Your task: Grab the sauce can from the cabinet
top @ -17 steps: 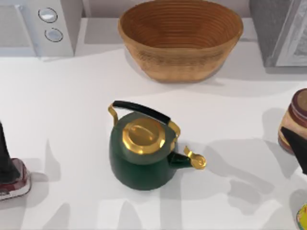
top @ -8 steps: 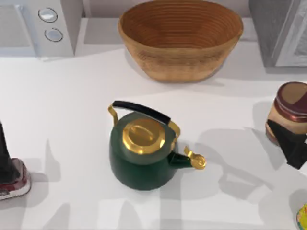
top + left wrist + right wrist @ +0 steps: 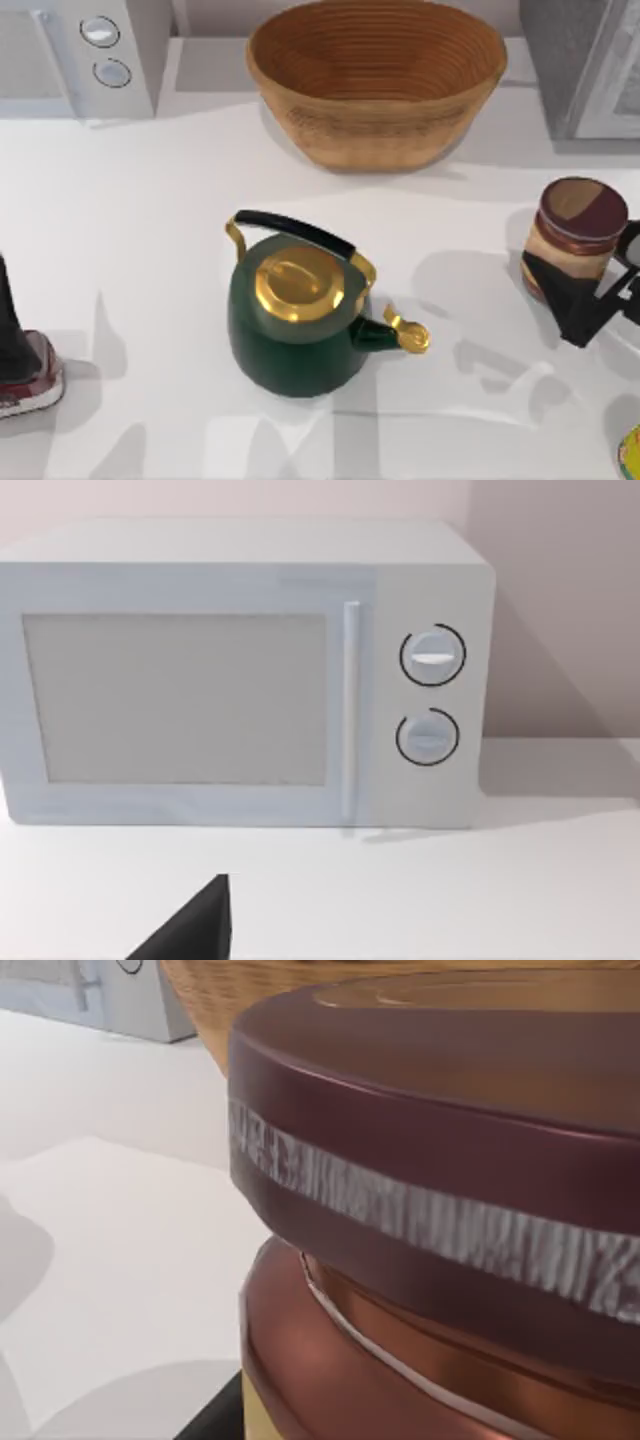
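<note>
The sauce can (image 3: 577, 232) has a maroon-brown top and tan and reddish bands, and stands upright over the table's right side. My right gripper (image 3: 590, 285) is shut on it from the near right, one dark finger (image 3: 568, 296) lying against its lower side. The right wrist view shows the sauce can (image 3: 430, 1210) very close up. The grey cabinet (image 3: 578, 68) stands at the back right corner, apart from the can. My left arm (image 3: 14, 335) is parked at the left edge of the table.
A green kettle (image 3: 295, 325) with gold lid and black handle sits mid-table. A woven basket (image 3: 375, 80) stands at the back centre and a white microwave (image 3: 80, 55) at the back left. A yellow object (image 3: 631, 455) peeks in at the front right corner.
My right gripper has carried the sauce can leftward from the right edge, farther onto the table. The kettle, basket and left arm have not moved.
</note>
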